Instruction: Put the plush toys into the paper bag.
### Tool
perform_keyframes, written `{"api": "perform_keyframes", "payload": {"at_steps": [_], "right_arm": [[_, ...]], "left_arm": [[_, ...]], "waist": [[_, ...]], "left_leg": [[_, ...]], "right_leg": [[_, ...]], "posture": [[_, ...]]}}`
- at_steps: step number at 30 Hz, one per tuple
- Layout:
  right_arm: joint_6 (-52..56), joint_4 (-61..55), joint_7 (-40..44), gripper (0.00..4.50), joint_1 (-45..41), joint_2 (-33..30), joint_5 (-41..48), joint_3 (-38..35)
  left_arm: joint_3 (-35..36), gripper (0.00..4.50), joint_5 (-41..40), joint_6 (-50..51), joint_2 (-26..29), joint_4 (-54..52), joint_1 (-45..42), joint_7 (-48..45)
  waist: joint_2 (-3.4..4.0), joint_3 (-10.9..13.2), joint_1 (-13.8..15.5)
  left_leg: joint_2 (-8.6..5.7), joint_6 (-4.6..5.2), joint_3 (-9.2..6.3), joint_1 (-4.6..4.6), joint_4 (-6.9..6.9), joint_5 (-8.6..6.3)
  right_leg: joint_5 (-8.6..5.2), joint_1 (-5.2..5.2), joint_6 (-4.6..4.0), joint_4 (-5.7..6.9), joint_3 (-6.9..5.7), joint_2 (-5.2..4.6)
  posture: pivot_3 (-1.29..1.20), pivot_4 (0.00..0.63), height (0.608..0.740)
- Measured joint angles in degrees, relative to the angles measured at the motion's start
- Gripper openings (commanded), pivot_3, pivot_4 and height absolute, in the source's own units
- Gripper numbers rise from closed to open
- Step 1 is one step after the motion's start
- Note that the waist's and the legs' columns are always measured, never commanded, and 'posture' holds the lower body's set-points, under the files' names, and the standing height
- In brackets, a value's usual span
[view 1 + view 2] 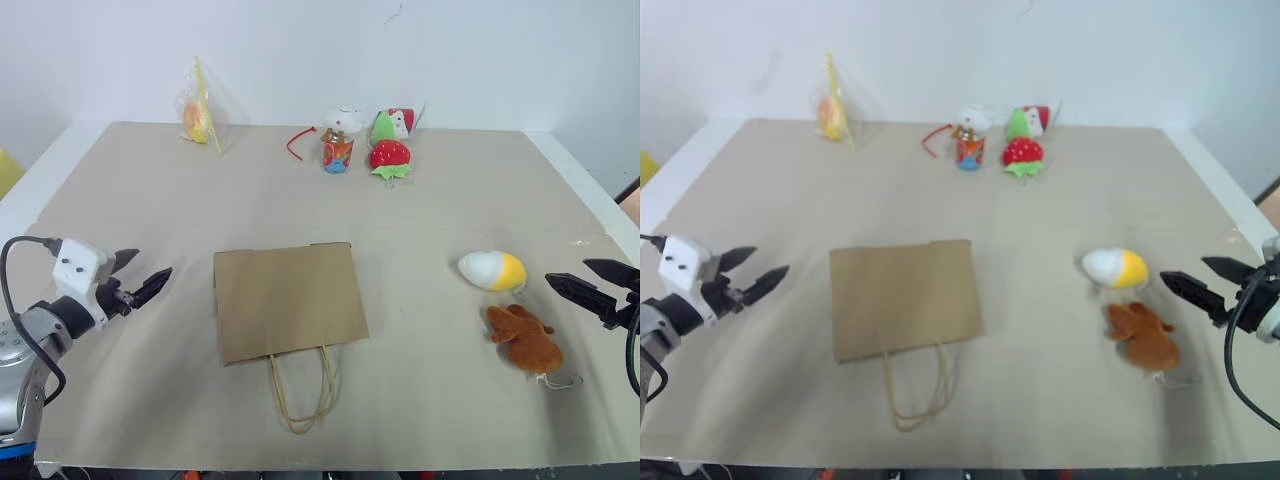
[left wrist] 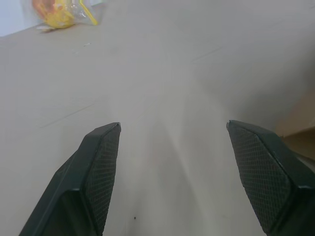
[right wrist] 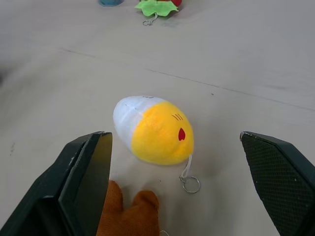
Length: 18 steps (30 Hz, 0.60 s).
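Two plush toys lie side by side on the table [image 1: 120,180], toward its right side: the white-and-yellow egg toy [image 1: 492,270] and, just nearer the robot, the brown animal toy [image 1: 525,339], the two almost touching. Neither is in the paper bag [image 1: 288,300], which lies flat in the middle of the table, well apart from them, its cord handles [image 1: 300,392] trailing toward the robot. The task looks to be at its first step, the reach of both arms for the bag. The right gripper [image 1: 592,282] hovers just beside the pair, jaws spread wide and empty, the egg toy in its wrist view. The left gripper [image 1: 140,275] hangs left of the bag, jaws also open and holding nothing. Next, the right jaws would need to pass the toys, empty and open, and go to the right side of the bag. The flat bag probably needs its mouth opened, likely by the left gripper.
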Motion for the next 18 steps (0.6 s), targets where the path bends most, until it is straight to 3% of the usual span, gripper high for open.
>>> {"api": "perform_keyframes", "payload": {"at_steps": [3,8,12,18], "right_arm": [[4.5,-10.8,-0.3,4.5,-10.6,2.0,6.9,9.1],[8.4,-16.1,1.2,4.5,-20.8,6.7,11.5,19.4],[8.6,-20.2,10.4,4.5,-28.6,11.3,11.9,35.5],[4.6,-15.4,17.2,4.5,-34.1,11.5,8.7,38.9]], "left_arm": [[-2.0,3.54,-0.2,-0.9,1.1,-1.9,-2.9,-1.8],[-4.1,3.54,-0.1,-1.1,1.6,-3.8,-4.4,-3.1],[-8.8,3.54,0.0,-1.8,2.6,-9.3,-6.3,-5.8],[-14.4,3.54,0.7,-6.3,5.2,-20.7,-3.2,-12.2]], "waist": [[0.0,0.0,-0.5],[-0.06,0.0,-0.4],[-0.06,0.0,0.3],[-0.07,0.0,0.2]], "left_leg": [[0.09,0.03,-0.04,0.05,0.06,0.04],[0.27,0.02,0.0,0.03,0.09,0.07],[0.29,-0.02,-0.02,-0.18,0.09,0.03],[0.11,0.08,0.12,-0.21,0.15,-0.12]], "right_leg": [[0.23,-0.03,-0.04,0.0,0.06,0.18],[0.29,-0.05,-0.08,0.01,0.09,0.38],[0.16,-0.14,-0.16,0.01,0.07,0.55],[0.09,-0.18,-0.03,0.0,0.1,0.19]], "posture": [[0.0,0.15,0.74],[0.0,0.15,0.74],[0.0,0.15,0.74],[0.0,0.15,0.74]]}}
